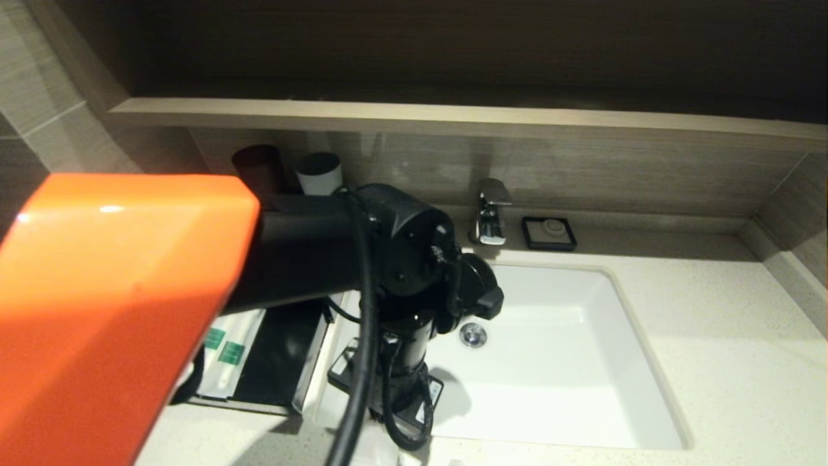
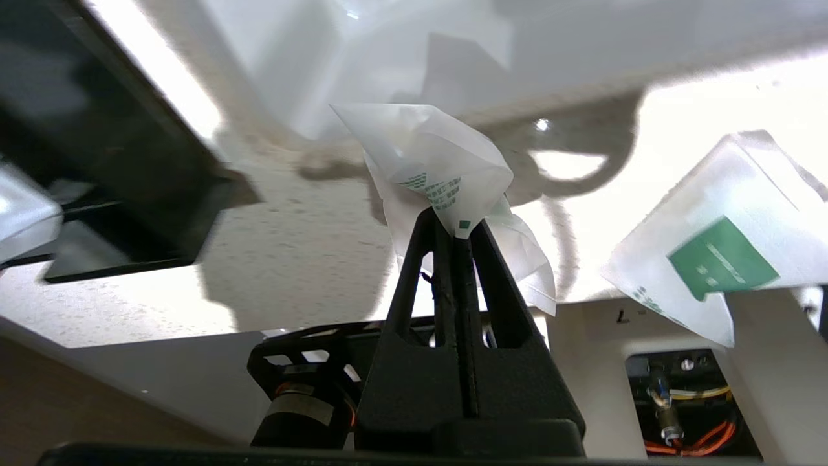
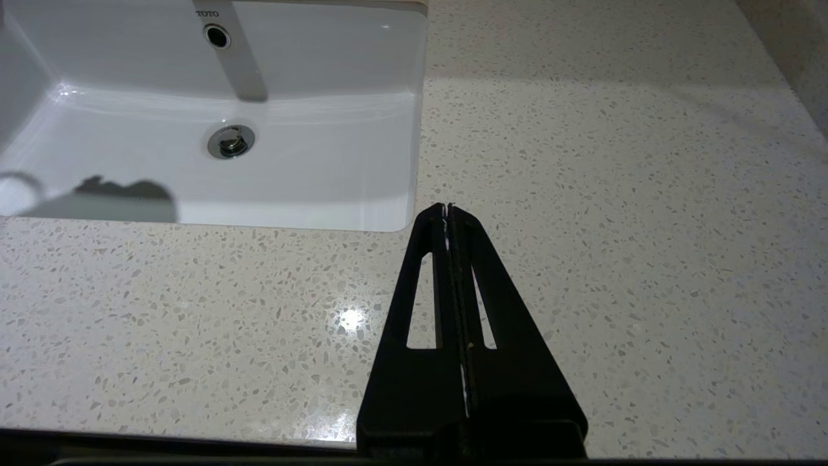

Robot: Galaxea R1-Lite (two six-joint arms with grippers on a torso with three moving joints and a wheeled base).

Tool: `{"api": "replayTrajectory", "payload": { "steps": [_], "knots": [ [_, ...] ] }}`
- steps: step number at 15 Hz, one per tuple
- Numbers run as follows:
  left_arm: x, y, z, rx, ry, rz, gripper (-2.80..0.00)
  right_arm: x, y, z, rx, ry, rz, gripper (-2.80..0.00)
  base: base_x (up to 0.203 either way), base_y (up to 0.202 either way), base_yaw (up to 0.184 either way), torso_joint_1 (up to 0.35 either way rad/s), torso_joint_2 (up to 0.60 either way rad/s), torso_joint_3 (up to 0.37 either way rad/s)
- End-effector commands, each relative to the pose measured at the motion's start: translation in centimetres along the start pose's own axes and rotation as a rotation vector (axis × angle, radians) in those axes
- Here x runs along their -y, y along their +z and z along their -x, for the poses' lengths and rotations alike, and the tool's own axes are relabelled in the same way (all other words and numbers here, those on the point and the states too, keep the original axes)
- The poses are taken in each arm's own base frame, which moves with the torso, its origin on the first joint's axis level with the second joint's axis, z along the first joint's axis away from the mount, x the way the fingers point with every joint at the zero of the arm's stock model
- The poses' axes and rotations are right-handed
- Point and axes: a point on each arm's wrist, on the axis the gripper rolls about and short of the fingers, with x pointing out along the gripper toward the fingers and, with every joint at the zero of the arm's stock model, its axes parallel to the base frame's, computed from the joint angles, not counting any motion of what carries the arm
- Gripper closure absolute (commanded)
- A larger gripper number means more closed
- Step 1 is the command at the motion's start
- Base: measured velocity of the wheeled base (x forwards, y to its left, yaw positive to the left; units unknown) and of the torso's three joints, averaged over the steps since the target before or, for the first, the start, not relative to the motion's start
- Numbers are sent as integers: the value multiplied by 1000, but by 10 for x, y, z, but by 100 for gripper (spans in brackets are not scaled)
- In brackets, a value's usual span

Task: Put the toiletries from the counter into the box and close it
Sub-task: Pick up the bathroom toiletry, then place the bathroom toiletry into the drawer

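The head camera looks down and forward from above the sink basin (image 1: 582,362), its left half blocked by the robot's own left arm (image 1: 116,304). The left wrist camera sits close over the counter (image 2: 310,239) beside the basin's corner. The right wrist camera hangs near the counter, sharing the basin's drain (image 3: 229,140) with the head view.

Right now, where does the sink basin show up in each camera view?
Head view: sink basin at centre-right, beside the left arm.
Left wrist view: a white basin wall beyond the held packet.
Right wrist view: basin near the top corner.
Shared landmark: the speckled counter.
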Motion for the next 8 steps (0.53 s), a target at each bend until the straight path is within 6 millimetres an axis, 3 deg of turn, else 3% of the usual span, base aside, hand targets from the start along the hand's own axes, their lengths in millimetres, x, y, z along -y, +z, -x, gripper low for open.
{"api": "replayTrajectory", "payload": {
  "steps": [1,4,8],
  "knots": [
    [-24,-2,20,54,-5,70,0,0,0,0,1,0,0,0,0,0,0,0,0,0],
    [-50,-2,39,138,-25,142,0,0,0,0,1,0,0,0,0,0,0,0,0,0],
    [-86,8,48,243,-4,259,0,0,0,0,1,0,0,0,0,0,0,0,0,0]
  ]
}}
